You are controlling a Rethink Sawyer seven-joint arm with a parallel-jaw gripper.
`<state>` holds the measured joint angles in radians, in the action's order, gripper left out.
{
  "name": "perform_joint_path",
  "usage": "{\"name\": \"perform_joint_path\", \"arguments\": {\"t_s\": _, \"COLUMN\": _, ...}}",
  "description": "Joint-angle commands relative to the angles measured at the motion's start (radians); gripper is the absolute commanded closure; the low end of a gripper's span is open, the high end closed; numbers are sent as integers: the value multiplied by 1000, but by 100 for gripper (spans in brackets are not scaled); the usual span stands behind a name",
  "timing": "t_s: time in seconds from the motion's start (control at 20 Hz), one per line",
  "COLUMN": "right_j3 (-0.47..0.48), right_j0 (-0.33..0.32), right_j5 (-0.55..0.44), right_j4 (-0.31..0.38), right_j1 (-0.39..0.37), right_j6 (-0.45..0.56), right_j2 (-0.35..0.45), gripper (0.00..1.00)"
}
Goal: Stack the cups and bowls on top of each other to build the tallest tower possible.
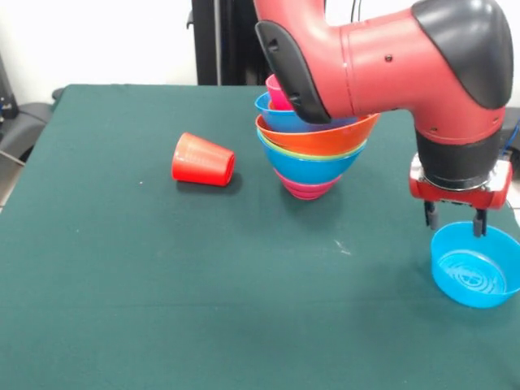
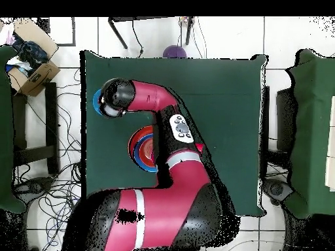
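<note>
**Sawyer arm poised over light blue bowl as tower waits**

The red arm's tool [image 1: 457, 219] hangs directly above the far rim of a light blue bowl [image 1: 475, 266] standing upright near the counter's [image 1: 162, 309] edge, its two short fingers parted and gripping nothing. Mid-counter, the tower [image 1: 313, 138] of nested bowls shows magenta, blue, green, orange and blue bands, a pink cup [image 1: 277, 91] topmost. A red-orange cup [image 1: 203, 160] lies on its side well apart. The bowl looks light, stiff and glossy, likely slippery; pinching its thin rim wall seems the surest hold.
</note>
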<state>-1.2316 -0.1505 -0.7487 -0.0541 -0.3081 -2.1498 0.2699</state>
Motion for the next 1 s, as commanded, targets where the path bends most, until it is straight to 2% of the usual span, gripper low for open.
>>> {"name": "perform_joint_path", "arguments": {"t_s": 0.05, "right_j3": 21, "right_j0": 63, "right_j5": 130, "right_j4": 94, "right_j1": 33, "right_j6": -75, "right_j2": -55, "gripper": 0}}
{"name": "perform_joint_path", "arguments": {"t_s": 0.3, "right_j3": 62, "right_j0": 111, "right_j5": 101, "right_j4": 85, "right_j1": 58, "right_j6": -98, "right_j2": -129, "gripper": 0}}
{"name": "perform_joint_path", "arguments": {"t_s": 0.5, "right_j3": 84, "right_j0": 124, "right_j5": 79, "right_j4": 72, "right_j1": 78, "right_j6": -86, "right_j2": -157, "gripper": 0}}
{"name": "perform_joint_path", "arguments": {"t_s": 1.0, "right_j3": 113, "right_j0": 182, "right_j5": 100, "right_j4": 66, "right_j1": 112, "right_j6": -125, "right_j2": -260, "gripper": 0}}
